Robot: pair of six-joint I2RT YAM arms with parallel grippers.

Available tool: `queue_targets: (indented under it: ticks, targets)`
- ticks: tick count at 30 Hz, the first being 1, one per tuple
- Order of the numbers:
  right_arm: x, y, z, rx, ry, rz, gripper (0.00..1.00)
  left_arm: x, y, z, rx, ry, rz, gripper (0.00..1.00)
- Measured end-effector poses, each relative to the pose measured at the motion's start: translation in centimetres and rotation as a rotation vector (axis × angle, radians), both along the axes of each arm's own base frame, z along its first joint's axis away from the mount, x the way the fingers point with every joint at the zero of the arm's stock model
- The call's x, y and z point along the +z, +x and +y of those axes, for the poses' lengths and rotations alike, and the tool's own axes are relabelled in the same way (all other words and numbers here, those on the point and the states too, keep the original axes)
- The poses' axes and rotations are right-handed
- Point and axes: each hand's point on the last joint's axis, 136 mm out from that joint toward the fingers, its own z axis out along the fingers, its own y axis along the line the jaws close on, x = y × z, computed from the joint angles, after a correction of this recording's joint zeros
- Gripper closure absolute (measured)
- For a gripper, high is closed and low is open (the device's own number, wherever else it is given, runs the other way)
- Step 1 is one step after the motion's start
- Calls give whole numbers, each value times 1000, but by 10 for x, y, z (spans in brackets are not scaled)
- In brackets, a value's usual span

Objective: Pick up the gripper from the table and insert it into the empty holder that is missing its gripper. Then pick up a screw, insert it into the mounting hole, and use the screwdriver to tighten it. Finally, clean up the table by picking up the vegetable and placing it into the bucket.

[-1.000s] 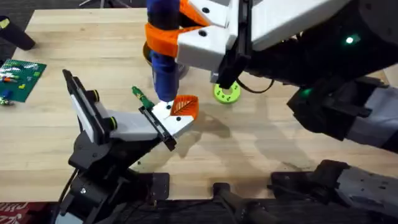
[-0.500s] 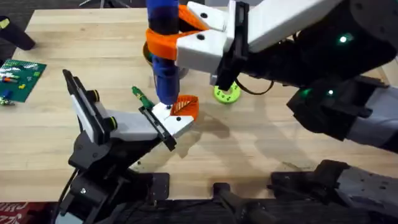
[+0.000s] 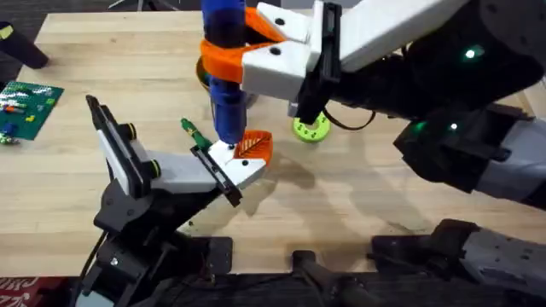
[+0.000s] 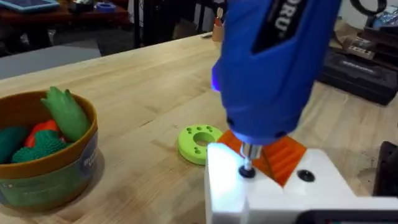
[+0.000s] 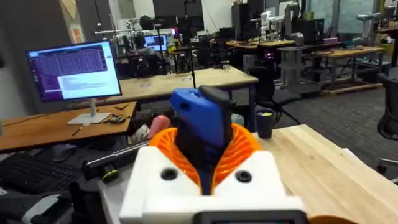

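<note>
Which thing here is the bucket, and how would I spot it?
Find the big blue screwdriver standing on the white holder. Across the lime-green disc from it sits the bucket: a small round yellow-brown pot, the one container with toy vegetables inside.

The right arm reaches from the upper right across the top, its white two-finger gripper with orange ribbed pads (image 3: 229,53) clamped on the thick blue cylindrical screwdriver (image 3: 226,81), held upright. The dark left arm seems to stay low at the lower left, fingers unclear.
</note>
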Motion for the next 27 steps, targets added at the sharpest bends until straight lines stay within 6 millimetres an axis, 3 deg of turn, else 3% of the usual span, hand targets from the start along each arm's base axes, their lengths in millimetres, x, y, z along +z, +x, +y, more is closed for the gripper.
queue_targets:
  ticks: [11, 17, 21, 23, 27]
  targets:
    - [3, -1, -1, 0, 9, -10, 938, 0, 0, 0, 0, 0, 0, 991]
    - [51, -11, -21, -21, 163, -176, 937, 0, 0, 0, 0, 0, 0, 991]
    - [69, -6, -43, -76, 197, -226, 938, 0, 0, 0, 0, 0, 0, 991]
    - [68, 1, -49, -103, 187, -222, 938, 0, 0, 0, 0, 0, 0, 991]
    - [48, 29, -57, -170, 111, -157, 937, 0, 0, 0, 0, 0, 0, 991]
